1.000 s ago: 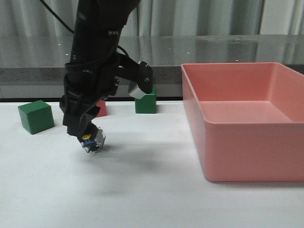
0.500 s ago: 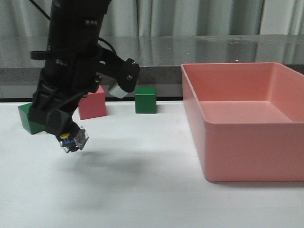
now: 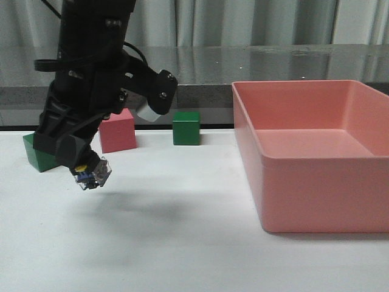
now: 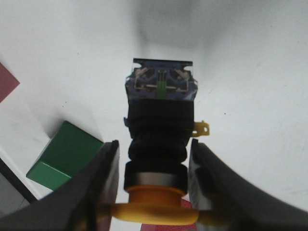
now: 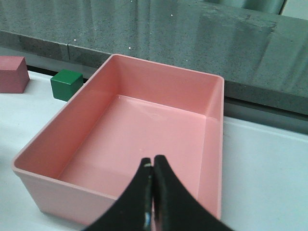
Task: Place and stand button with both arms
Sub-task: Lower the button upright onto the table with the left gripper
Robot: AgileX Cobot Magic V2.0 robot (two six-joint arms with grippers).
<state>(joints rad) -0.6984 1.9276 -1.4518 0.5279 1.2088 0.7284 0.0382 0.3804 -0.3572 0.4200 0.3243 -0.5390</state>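
My left gripper (image 3: 82, 167) is shut on the button (image 3: 92, 173) and holds it tilted a little above the white table (image 3: 182, 243), at the left. In the left wrist view the gripper (image 4: 155, 154) clamps the yellow cap and silver collar of the button (image 4: 159, 125); the black body and clear bluish base block stick out past the fingertips. My right gripper (image 5: 152, 163) is shut and empty, above the pink bin (image 5: 139, 130). The right arm does not show in the front view.
A large pink bin (image 3: 316, 182) fills the right side of the table. A green cube (image 3: 36, 155) stands at the far left behind my left arm, a red cube (image 3: 118, 131) beside it, and another green cube (image 3: 186, 128) further right at the back.
My left gripper has carried the button to the left and slightly up, uncovering the red cube. In the last half second it barely moved.
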